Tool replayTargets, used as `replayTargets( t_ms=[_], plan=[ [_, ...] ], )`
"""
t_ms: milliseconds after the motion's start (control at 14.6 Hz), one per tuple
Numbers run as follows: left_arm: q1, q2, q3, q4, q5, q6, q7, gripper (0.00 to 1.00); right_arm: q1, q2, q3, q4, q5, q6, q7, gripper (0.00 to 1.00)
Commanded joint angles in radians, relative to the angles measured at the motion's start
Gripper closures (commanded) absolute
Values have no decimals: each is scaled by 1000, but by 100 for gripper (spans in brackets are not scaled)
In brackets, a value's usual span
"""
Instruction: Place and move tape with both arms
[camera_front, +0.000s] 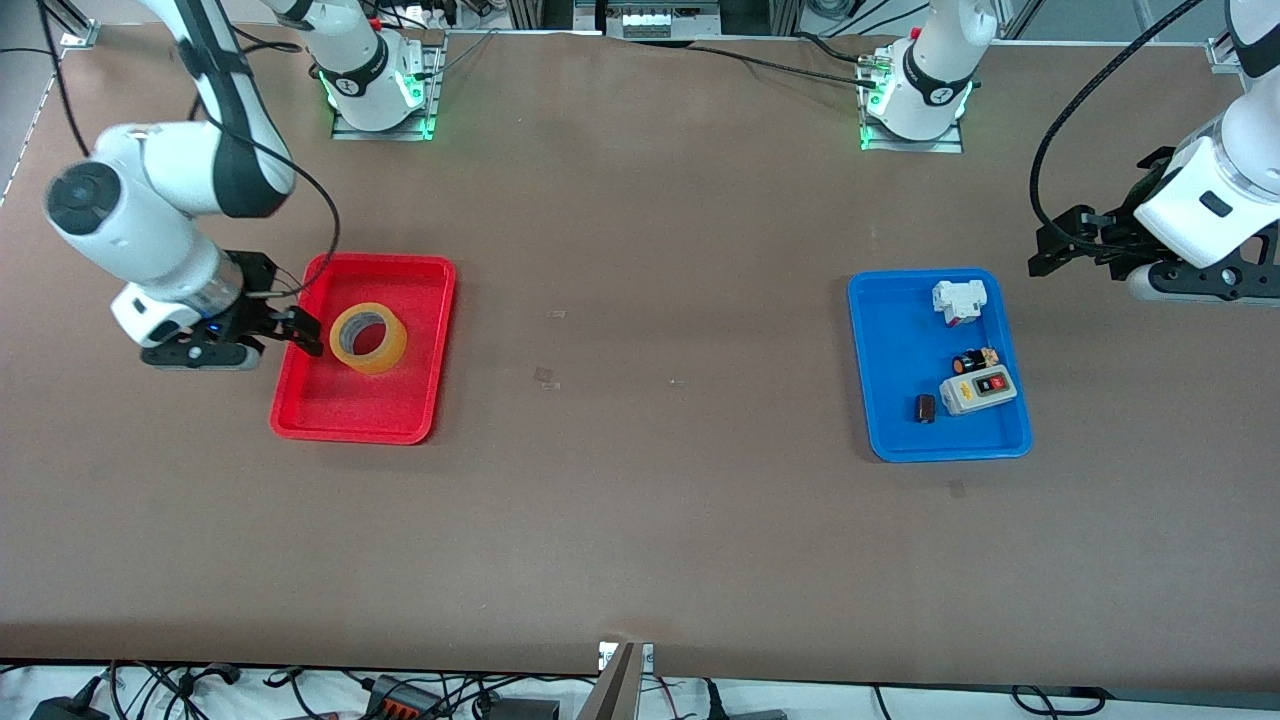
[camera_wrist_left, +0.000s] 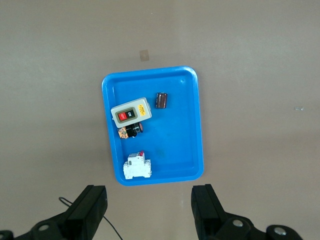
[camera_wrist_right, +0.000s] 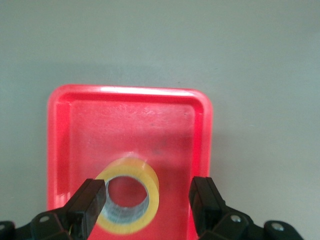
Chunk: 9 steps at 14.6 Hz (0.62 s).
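A wide brown table (camera_front: 640, 450) fills the room's middle, with 2 white arms bolted along one long edge and 2 shallow trays set well apart on the top.

Toward the right arm's end sits the red tray (camera_front: 345, 420). The tape (camera_front: 368, 338) lies flat in it, a yellow ring with its hole facing up, in the part of the tray toward the arms' bases. The right gripper (camera_front: 300, 330) hangs over the tray's outer edge just beside the roll. Its black fingers (camera_wrist_right: 87, 202) stand apart, wider than the roll, and in the right wrist view the roll shows between them. From where I stand they look clear of the tape, though I cannot be sure of the height.

Toward the left arm's end is the blue tray (camera_front: 900, 440). It holds a grey switch box (camera_front: 978, 391) with a red button, a small white block (camera_front: 959, 300), a little black cylinder (camera_front: 965, 362) between those 2, and a dark brown piece (camera_front: 926, 408) beside the box.

The left gripper (camera_front: 1050, 255) waits in the air over bare table just off the blue tray's corner, fingers (camera_wrist_left: 90, 205) spread wide and holding nothing.
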<state>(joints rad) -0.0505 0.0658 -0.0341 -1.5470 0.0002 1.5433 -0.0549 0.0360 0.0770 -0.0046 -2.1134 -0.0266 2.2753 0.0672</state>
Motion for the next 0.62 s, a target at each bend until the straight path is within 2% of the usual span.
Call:
replayTargets(
  t_ms=[0, 205, 548],
  plan=[
    [6, -4, -4, 1, 18, -9, 4, 0, -25, -106, 3, 41, 5, -143, 16, 0],
    [7, -4, -3, 2, 17, -9, 4, 0, -24, -241, 3, 46, 4, -268, 16, 0],
    [7, -4, -3, 5, 15, -9, 1, 0, -25, -384, 2, 47, 5, -384, 35, 1]
  ],
)
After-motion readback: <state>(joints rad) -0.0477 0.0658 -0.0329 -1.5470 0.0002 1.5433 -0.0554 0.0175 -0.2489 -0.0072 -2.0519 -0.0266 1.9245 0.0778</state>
